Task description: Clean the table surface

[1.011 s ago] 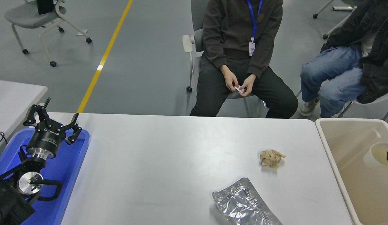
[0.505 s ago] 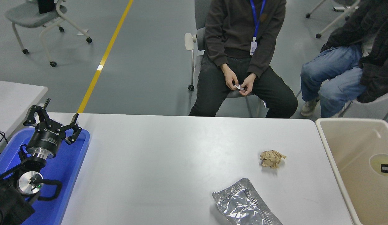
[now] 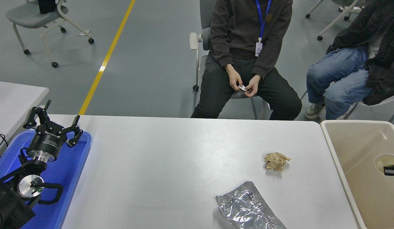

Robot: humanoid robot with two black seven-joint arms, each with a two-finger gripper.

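The table surface [image 3: 159, 165] is a wide light grey-white top. On its right half lie a crumpled brown paper ball [image 3: 275, 161] and, nearer the front edge, a crinkled silver foil bag [image 3: 247, 208]. My left gripper [image 3: 62, 110] is parked open and empty at the lower left, above the blue tray [image 3: 81, 159]. Only a small black tip of my right gripper [image 3: 392, 170] shows at the right edge, over the beige bin [image 3: 335, 152], well right of the paper ball.
The beige bin stands against the table's right end. A smaller white table [image 3: 16, 95] sits at the far left. One person [image 3: 247, 63] sits in a chair beyond the far edge, fiddling with a white scrap; another person [image 3: 352, 70] sits at the upper right.
The black tip at the right edge has dropped lower over the bin and shifted slightly left. The seated person has rolled a little to the right. My left arm has stayed still.
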